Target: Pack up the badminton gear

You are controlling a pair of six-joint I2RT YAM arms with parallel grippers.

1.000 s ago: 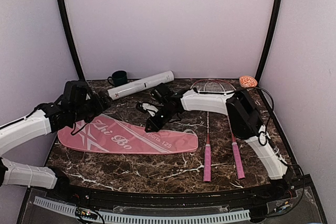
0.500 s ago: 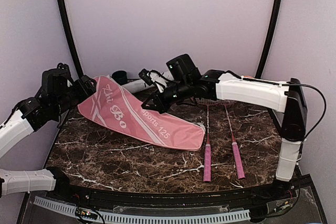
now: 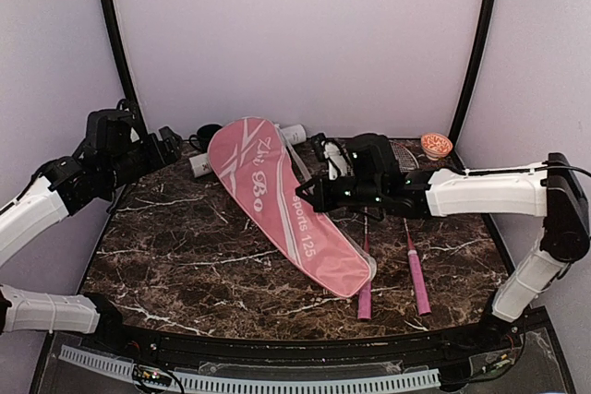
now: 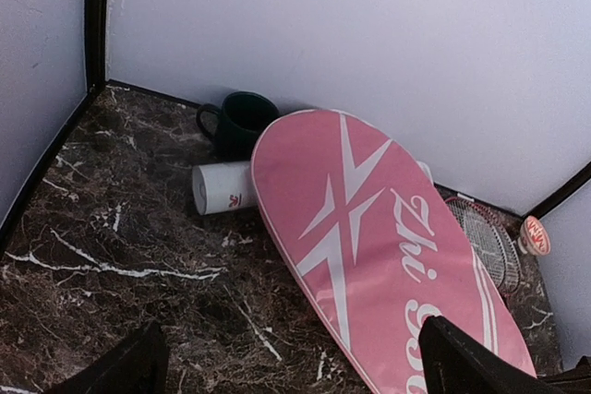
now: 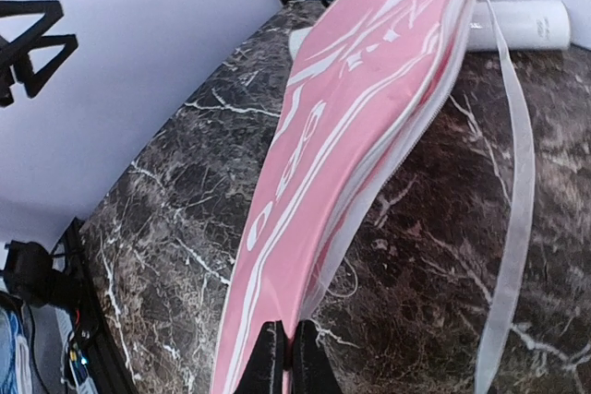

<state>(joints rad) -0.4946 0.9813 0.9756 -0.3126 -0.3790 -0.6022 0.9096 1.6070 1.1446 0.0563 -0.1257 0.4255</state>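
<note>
I am pinching the pink bag (image 5: 351, 126) with my right gripper (image 5: 284, 362), the fingers pressed nearly together on its zipped long edge, about halfway along its length. My left gripper (image 3: 171, 143) is hanging wide open and holding nothing, out over the far-left corner. The bag's long axis is running diagonally, from the far edge left of centre down toward the near edge right of centre. Its broad head is leaning up on the white tube (image 4: 222, 188), which is lying along the far edge beside the green mug (image 4: 242, 122). So the bag is stretching away from my right fingers in both directions, and the head is nearer my left arm. The two rackets (image 3: 406, 228) are lying just beside the bag toward the right edge, handles pointing at the near edge, and the bag's narrow tail seems to be overlapping the closer shaft. Open marble is showing across the near-left part of the worktop, which I judge the better room for laying the bag flat. The orange bowl (image 3: 436, 144) is crowding the far-right corner.
</note>
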